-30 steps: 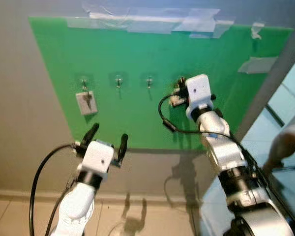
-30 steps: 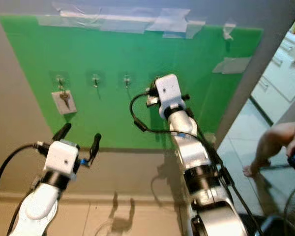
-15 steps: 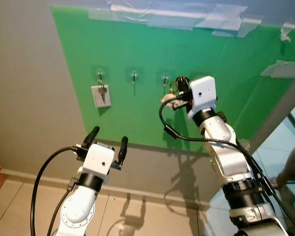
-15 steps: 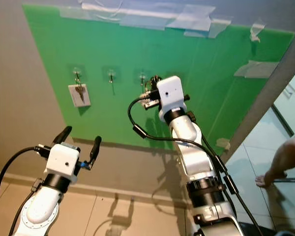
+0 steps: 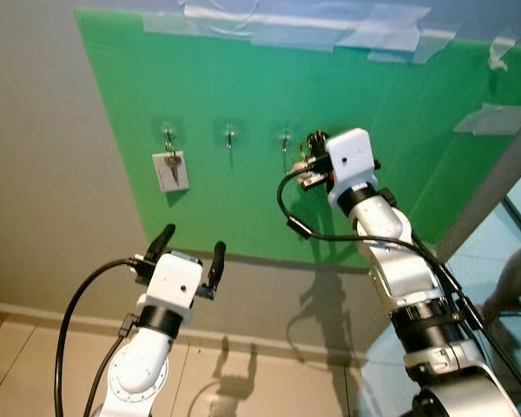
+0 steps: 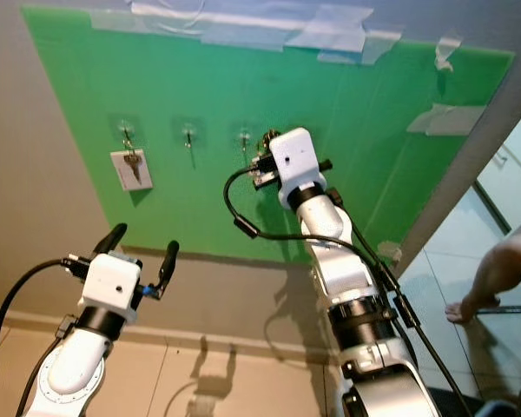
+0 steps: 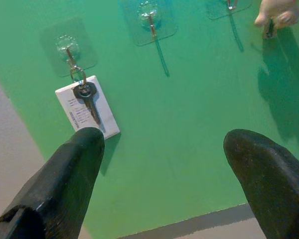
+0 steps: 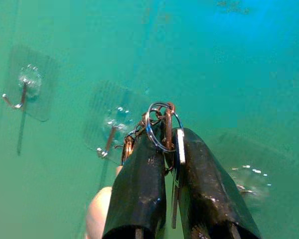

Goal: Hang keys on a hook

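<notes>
the step in hand is the approach: the right gripper [image 8: 162, 149], fingers pinched on the keys [image 8: 162, 130], is raised to the green board [image 5: 243, 104] with the ring just beside a free hook [image 8: 105, 144] (one hook already carries a key [image 7: 88, 99]); next, i judge, the ring must slip over the hook's tip before letting go; the left gripper [image 5: 188, 252] hangs low, fingers spread wide, empty

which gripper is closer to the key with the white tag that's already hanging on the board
Left. The left gripper hovers open below the tagged key, apart from the green board. The right gripper, shut on a key ring, is several hooks away to the right.
</notes>
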You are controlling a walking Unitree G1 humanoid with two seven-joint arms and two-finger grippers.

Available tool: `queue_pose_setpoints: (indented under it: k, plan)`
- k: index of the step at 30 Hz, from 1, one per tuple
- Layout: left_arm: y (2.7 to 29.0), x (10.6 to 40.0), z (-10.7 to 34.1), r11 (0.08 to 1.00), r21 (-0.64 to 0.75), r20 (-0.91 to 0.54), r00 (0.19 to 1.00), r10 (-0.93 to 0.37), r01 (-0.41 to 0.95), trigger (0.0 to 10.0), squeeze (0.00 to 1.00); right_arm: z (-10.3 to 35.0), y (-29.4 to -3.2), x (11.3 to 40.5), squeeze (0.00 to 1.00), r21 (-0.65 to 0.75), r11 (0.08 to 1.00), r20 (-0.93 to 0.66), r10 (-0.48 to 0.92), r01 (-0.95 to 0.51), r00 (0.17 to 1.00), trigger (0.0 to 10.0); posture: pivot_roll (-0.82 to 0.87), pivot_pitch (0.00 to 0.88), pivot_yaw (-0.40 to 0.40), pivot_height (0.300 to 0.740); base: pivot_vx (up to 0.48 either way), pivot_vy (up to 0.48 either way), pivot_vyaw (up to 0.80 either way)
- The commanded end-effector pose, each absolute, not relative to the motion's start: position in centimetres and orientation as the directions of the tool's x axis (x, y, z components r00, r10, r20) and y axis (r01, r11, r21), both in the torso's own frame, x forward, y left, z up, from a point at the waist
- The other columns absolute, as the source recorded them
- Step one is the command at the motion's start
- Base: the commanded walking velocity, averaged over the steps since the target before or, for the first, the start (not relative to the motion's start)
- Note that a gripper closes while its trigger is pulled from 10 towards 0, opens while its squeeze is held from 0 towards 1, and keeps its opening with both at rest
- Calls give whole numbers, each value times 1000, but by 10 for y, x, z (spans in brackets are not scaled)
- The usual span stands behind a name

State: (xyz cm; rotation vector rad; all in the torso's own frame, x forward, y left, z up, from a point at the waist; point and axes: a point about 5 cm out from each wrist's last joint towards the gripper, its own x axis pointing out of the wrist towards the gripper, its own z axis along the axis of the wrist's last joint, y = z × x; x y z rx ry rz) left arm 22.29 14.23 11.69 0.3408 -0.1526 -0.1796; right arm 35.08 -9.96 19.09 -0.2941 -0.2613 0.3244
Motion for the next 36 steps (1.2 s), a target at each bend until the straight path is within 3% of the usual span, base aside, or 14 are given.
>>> queue_pose_setpoints:
  k: [1, 36]
  plan:
    - [140, 222, 120, 926, 349, 126, 971, -202, 147, 10000, 0, 196, -97, 353, 0, -340, 901, 218, 354, -269, 909, 10000, -19, 0, -57, 740, 0, 0, 0]
    - [137, 222, 118, 926, 347, 125, 971, -202, 148, 10000, 0, 188, -81, 365, 0, -411, 861, 168, 393, -298, 904, 10000, -11, 0, -76, 740, 0, 0, 0]
